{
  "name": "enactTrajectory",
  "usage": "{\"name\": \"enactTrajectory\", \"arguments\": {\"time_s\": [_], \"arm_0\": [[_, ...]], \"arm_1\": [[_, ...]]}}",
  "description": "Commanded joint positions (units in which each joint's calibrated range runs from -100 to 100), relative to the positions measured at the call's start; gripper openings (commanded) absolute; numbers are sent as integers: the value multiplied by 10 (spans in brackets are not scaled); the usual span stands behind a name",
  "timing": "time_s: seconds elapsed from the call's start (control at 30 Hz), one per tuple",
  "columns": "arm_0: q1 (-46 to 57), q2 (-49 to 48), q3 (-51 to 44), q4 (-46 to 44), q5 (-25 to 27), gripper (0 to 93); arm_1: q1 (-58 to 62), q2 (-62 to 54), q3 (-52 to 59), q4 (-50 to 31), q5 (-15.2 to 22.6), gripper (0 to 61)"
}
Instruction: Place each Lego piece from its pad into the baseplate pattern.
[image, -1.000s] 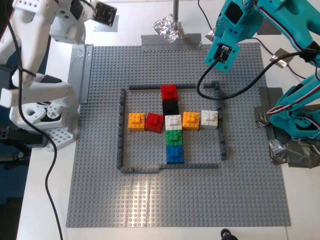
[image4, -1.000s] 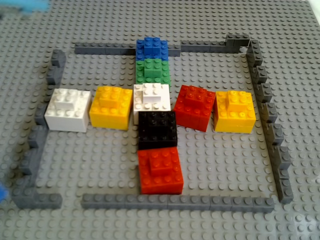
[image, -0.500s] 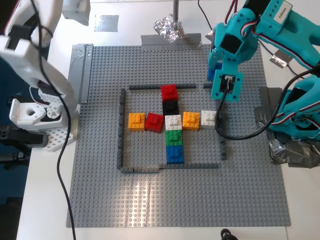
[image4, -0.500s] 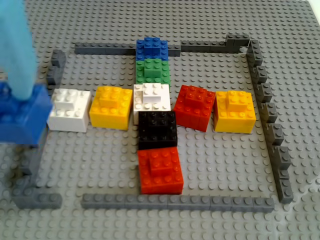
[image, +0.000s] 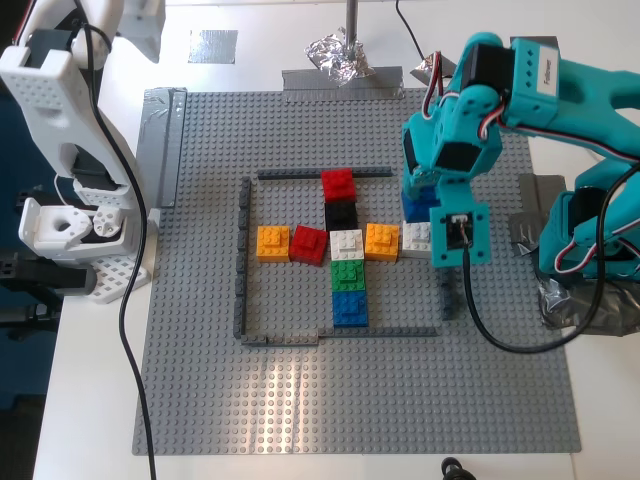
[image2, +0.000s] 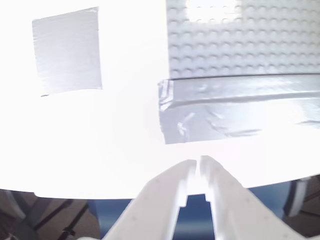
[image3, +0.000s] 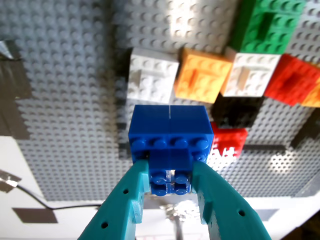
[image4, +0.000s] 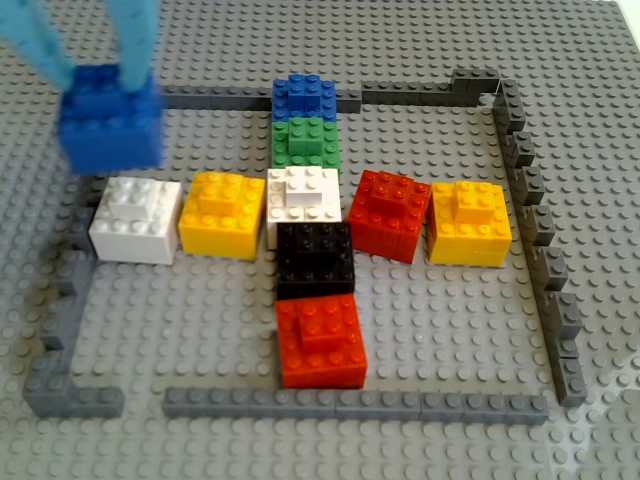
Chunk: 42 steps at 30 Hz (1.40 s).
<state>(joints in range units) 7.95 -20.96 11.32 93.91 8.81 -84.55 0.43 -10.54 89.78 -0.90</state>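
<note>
Since half a second back, my second gripper (image3: 170, 175) has swung in, pinching the blue brick (image3: 169, 134) just above the white brick (image3: 151, 78). It's light, rigid, slick plastic, so the side-wall grip looks right. My first gripper (image2: 196, 172) is pressed together, empty.

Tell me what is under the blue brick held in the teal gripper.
The blue brick in my second gripper hangs above the baseplate, beside the white brick. The studs directly beneath it are hidden.
</note>
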Motion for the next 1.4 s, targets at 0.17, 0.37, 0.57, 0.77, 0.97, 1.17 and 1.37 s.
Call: {"name": "enactTrajectory", "arguments": {"time_s": [0.17, 0.37, 0.57, 0.77, 0.97, 1.17, 1.37], "arm_0": [[-74, -18, 4, 4, -33, 1], [-105, -10, 14, -2, -61, 0], [-126, 14, 18, -23, -95, 0], [-126, 70, 19, -72, -117, 0], [-120, 100, 11, -97, -118, 0], [-119, 120, 10, -101, -118, 0], [-114, 153, -21, -105, -118, 0]], "arm_1": [[-1, -126, 8, 67, 4, 2], [14, -158, 32, 74, 22, 2], [14, -137, 20, 64, 14, 2], [12, -130, 33, 57, 2, 2], [13, -113, 24, 56, 1, 2], [17, -97, 7, 56, 4, 2], [22, -86, 2, 57, 8, 2]]}}
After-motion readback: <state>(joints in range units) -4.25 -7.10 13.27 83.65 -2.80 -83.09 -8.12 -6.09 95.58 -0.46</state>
